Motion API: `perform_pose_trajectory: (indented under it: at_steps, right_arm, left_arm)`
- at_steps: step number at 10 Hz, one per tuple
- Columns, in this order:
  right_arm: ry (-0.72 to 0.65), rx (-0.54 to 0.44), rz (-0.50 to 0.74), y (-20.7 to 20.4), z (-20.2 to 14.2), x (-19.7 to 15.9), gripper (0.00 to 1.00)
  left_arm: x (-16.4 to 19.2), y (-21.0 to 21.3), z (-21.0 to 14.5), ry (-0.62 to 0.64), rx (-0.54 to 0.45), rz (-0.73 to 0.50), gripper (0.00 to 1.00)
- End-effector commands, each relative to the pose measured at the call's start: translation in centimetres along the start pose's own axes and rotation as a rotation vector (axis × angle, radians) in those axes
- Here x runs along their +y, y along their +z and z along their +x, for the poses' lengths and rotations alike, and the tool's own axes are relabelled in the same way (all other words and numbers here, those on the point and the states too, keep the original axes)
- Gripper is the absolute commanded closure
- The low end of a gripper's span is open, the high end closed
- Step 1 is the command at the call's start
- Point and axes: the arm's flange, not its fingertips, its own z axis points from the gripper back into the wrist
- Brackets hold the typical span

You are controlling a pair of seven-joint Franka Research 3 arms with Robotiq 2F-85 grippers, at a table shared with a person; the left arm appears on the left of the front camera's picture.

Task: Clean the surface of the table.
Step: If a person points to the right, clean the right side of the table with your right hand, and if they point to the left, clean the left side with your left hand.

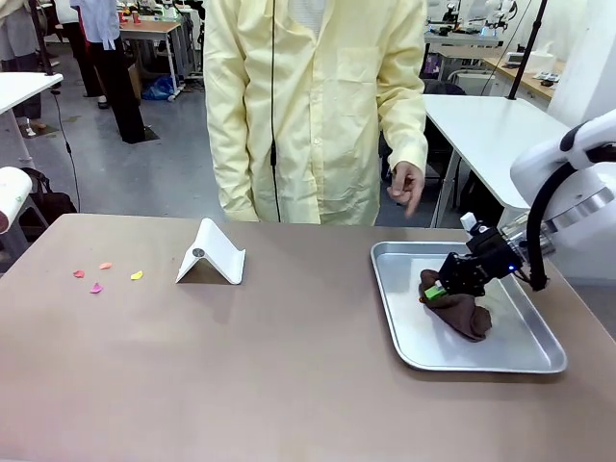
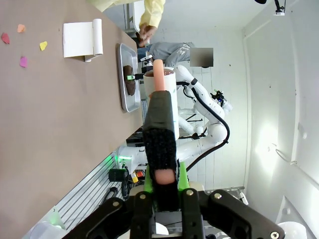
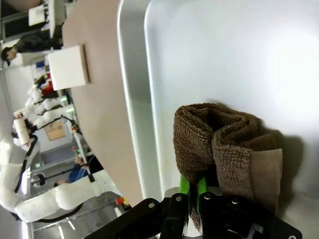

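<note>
Right gripper [image 1: 445,286] is clamped on the brown cloth [image 1: 467,313] in the tray [image 1: 414,337], likely for wiping the worktop [image 1: 241,366]; left gripper [image 2: 162,184] is clamped on a black tool [image 2: 160,124].

Front across table [image 1: 289,385] — wrists; shared tray [image 1: 414,327]

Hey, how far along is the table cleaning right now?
Barely started. Done: nothing looks wiped yet, since the coloured scraps lie on the table near its left end. In hand: the right gripper appears closed on the brown cloth in the tray. Left: carry the cloth over and clear the scraps.
</note>
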Motion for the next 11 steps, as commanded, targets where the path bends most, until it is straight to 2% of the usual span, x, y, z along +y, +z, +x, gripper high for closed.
perform_pose_trajectory:
  at_steps: [1, 4, 5, 8, 9, 11]
  right_arm:
    - [0.004, 0.024, 0.042, -1.9, 0.9, 0.4, 0.94]
    - [0.089, 0.114, 0.028, -3.5, 0.5, 0.8, 0.94]
    - [0.13, 0.184, 0.027, -3.5, 0.2, 0.8, 0.94]
    - [0.247, 0.307, -0.088, -4.0, -0.8, 0.5, 0.94]
    - [0.257, 0.302, -0.117, -3.7, -0.9, 0.4, 0.94]
    - [0.232, 0.228, -0.137, -2.0, -0.9, 0.2, 0.94]
  left_arm:
    - [-0.5, 0.0, -0.3, 0.008, -0.002, 0.004, 1.0]
    - [-0.5, 0.0, -0.3, 0.008, -0.002, 0.004, 1.0]
    - [-0.5, 0.0, -0.3, 0.008, -0.002, 0.004, 1.0]
    - [-0.5, 0.0, -0.3, 0.008, -0.002, 0.004, 1.0]
    - [-0.5, 0.0, -0.3, 0.008, -0.002, 0.004, 1.0]
    - [-0.5, 0.0, -0.3, 0.008, -0.002, 0.004, 1.0]
